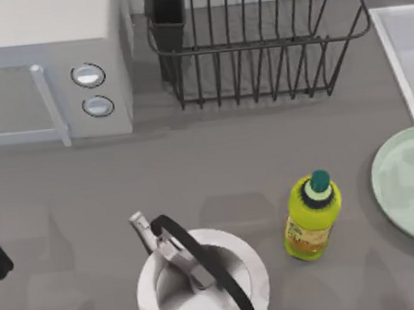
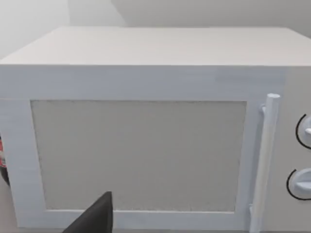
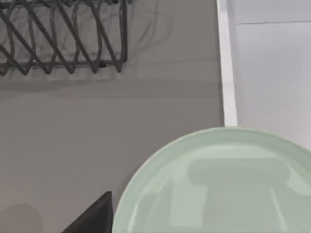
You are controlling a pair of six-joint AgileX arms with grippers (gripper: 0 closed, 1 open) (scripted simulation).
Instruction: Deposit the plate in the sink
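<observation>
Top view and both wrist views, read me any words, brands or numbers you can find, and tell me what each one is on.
No text can be read.
Yellow-green bottle: an orange label with marks too blurred to read.
Microwave: its two dials carry no legible numbers or signs.
Kettle, plate, dish rack, sink: no lettering visible.

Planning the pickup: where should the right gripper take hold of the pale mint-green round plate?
Probably at the rim of the pale mint-green round plate, on its edge nearest the yellow-green bottle. It lies flat on the grey counter, so only the thin edge offers a pinch.
</observation>
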